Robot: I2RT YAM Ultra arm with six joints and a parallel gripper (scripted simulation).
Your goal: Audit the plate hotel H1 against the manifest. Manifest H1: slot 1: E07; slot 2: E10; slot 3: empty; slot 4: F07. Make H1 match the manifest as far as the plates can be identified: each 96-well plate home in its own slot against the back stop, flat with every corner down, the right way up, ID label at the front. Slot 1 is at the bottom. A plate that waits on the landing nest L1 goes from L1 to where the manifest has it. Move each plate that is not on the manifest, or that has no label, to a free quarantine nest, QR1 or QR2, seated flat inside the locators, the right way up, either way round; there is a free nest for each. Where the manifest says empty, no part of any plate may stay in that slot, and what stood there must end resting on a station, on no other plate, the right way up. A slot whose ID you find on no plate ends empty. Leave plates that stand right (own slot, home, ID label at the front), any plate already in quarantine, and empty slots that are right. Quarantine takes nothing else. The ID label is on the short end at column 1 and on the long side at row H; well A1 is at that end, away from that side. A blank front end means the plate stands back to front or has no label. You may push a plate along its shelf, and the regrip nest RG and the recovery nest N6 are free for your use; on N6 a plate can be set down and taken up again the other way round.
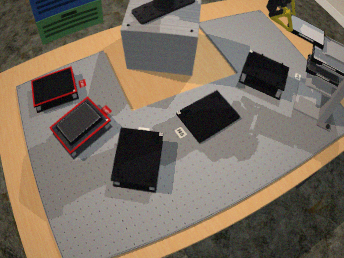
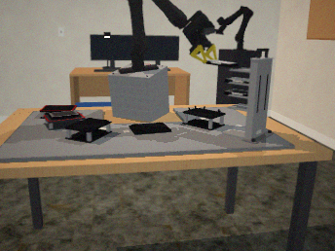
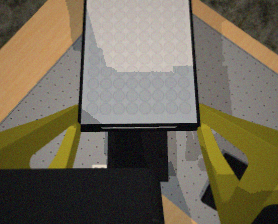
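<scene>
My gripper [image 3: 138,111] [image 1: 291,21] [image 2: 207,56] is shut on a 96-well plate [image 3: 137,65] [image 1: 306,30]. Its yellow fingers grip the two long sides near one short end. The plate is pale grey with a black rim. It is held level, well side up, high above the table's far right. No label shows on it in these views. It points toward the plate hotel H1 [image 1: 326,62] [image 2: 258,99], and its far end is close to the upper shelves. Plates lie on some hotel shelves, but their labels are too small to read.
Two red-edged quarantine nests stand at the left. One [image 1: 52,86] looks bare, the other [image 1: 80,122] holds a grey plate. A raised black nest [image 1: 263,73] [image 3: 137,150] lies under the gripper. Another nest [image 1: 136,157] and a flat black pad [image 1: 207,115] stand mid-table. The grey arm pedestal [image 1: 160,37] is at the back.
</scene>
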